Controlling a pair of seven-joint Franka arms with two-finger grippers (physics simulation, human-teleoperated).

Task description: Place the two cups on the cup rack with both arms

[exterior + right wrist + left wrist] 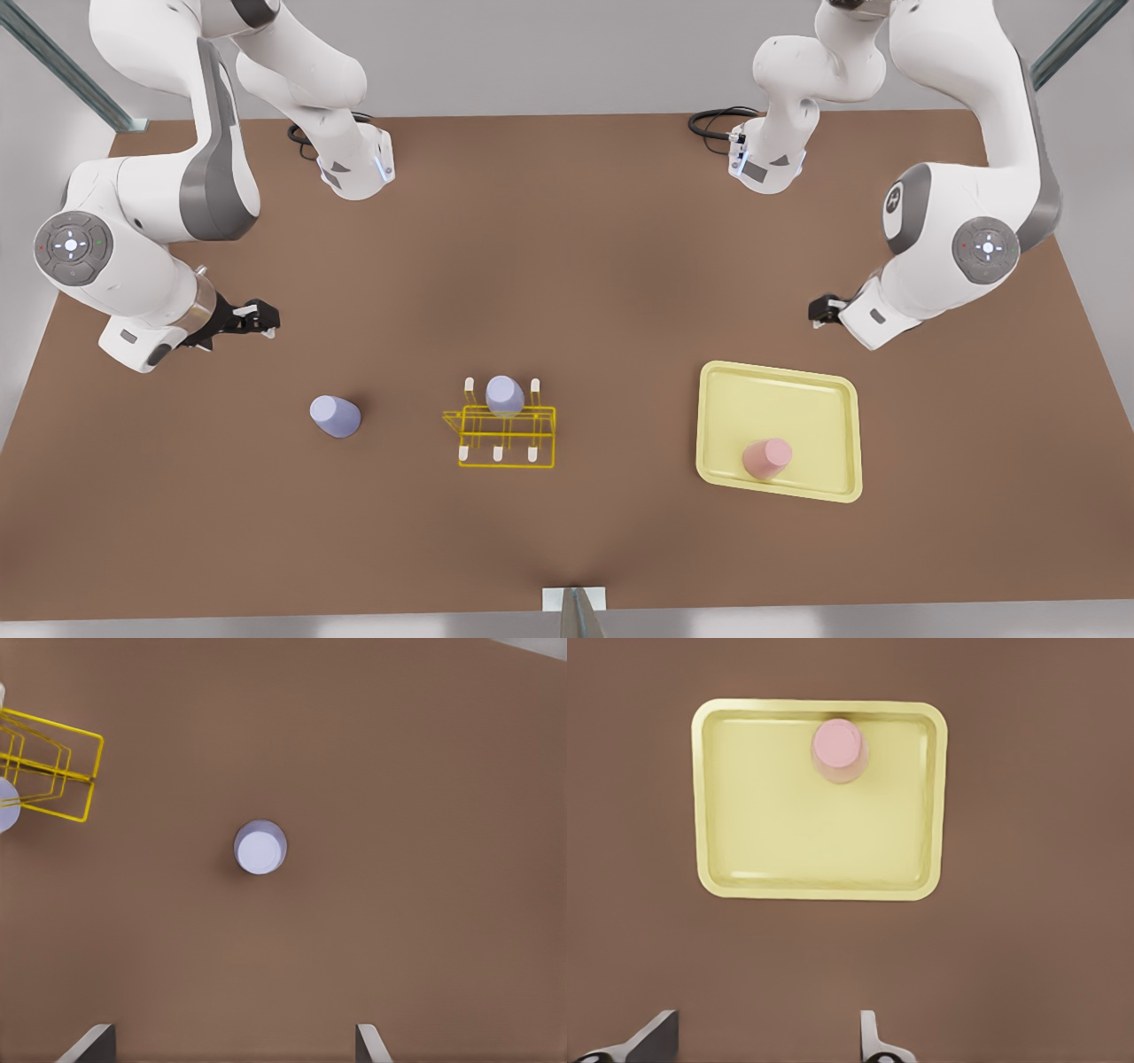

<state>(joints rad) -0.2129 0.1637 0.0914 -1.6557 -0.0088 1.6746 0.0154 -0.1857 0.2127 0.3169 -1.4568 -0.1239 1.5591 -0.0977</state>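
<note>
On the pale tray stands the pink cup.

Table: a big flat brown top, plain and smooth.
Wall: pale grey, running along the far side of the table.
Floor: light grey, seen past the table's edges.
Posts: slanted grey-green metal bars, one in each far corner.
Bracket: a small grey and white piece at the near edge of the table.
Light: soft and even, with faint shadows.
</note>
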